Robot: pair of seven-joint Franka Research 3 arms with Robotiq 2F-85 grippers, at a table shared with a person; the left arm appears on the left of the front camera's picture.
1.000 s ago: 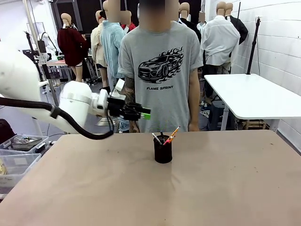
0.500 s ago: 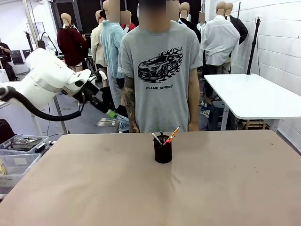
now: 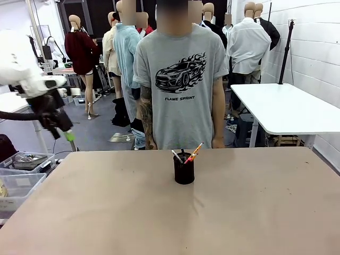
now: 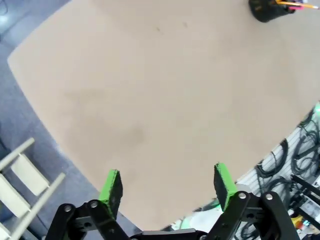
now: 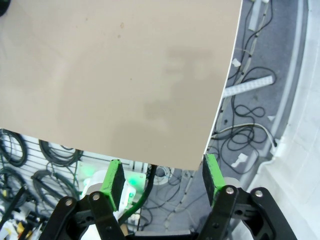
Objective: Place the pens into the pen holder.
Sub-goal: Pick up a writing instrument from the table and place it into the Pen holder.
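Front view: a black mesh pen holder (image 3: 184, 173) stands upright on a tan table (image 3: 106, 212), a little beyond the table's middle and slightly left of centre. Four pens (image 3: 187, 155) stand inside it, their tips fanning out above the rim: a whitish one leaning left, a dark one near the middle, and a red-pink one and a yellow-orange one leaning right. Directly behind the holder, at the far edge of the table, stands a person in a grey T-shirt (image 3: 180, 79) printed with a car. Far to the left of the holder and well above table height, the left gripper (image 3: 66, 134) hangs off the table's left side, pointing downward; it is blurred, with a green pad showing at its tip.

Left wrist view: the left gripper (image 4: 169, 184) has its two green-padded fingers spread wide apart with nothing between them. The table lies well below. The pen holder (image 4: 266, 10) sits at the picture's top right edge, far from the fingers, with the yellow-orange pen poking out.

Right wrist view: the right gripper (image 5: 163, 176) also has its fingers held well apart, gripping nothing. It looks down past an edge of the table at cables (image 5: 250, 115) on the floor.
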